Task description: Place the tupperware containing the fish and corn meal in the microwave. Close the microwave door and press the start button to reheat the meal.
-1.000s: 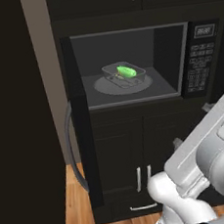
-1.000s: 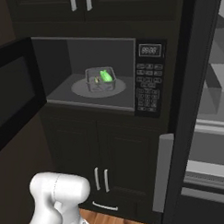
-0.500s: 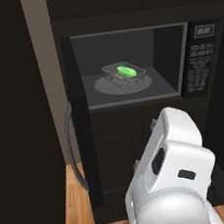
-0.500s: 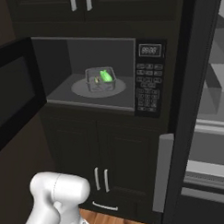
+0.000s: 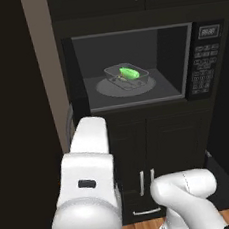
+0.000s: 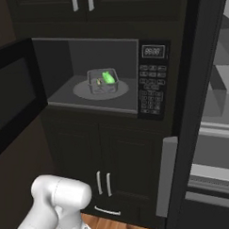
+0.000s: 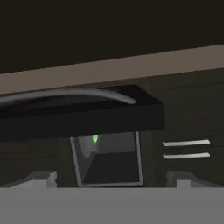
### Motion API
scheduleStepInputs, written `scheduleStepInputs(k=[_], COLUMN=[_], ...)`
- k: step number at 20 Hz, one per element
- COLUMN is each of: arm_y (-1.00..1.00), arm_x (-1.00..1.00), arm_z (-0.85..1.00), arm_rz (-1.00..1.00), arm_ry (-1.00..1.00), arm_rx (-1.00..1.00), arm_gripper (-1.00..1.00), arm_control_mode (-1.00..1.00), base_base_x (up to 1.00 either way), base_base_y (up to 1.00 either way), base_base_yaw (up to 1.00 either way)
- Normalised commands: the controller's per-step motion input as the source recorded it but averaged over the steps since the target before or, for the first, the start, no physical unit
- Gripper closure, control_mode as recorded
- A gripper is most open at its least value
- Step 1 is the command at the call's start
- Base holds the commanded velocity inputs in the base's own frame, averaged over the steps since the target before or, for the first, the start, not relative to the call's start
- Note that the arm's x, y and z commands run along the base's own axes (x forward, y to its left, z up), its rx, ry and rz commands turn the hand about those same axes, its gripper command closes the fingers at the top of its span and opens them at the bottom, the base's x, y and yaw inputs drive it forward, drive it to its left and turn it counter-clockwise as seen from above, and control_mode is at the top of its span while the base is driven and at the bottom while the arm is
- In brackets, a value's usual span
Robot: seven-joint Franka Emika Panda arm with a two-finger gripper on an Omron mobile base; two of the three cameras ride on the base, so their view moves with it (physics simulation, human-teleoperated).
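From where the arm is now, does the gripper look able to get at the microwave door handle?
Probably yes: the microwave door stands swung open, its curved handle lies ahead of the open fingers, with nothing between them.

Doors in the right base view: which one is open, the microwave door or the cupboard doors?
The microwave door is open, swung out left, baring the tupperware inside. The cupboard doors beneath lie flat and shut.

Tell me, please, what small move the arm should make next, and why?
Probably swing toward the open door and push it shut: the tub already sits on the turntable inside the microwave, and the jaws are open and empty.
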Motion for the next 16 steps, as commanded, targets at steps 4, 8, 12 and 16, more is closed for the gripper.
scheduleStepInputs(k=[4,8,12,16], arm_y=[0.53,0.43,0.38,0.37], arm_x=[0.46,0.56,0.62,0.64], arm_z=[-0.25,-0.29,-0.35,-0.43], arm_rz=[-0.03,-0.05,-0.05,-0.03], arm_ry=[0.06,0.08,0.11,0.13], arm_rx=[-0.20,-0.20,-0.19,-0.18], arm_gripper=[-1.00,-1.00,-1.00,-1.00], arm_control_mode=[-1.00,-1.00,-1.00,-1.00], base_base_x=[0.00,0.00,0.00,0.00], base_base_y=[0.00,0.00,0.00,0.00], base_base_yaw=[0.00,0.00,0.00,0.00])
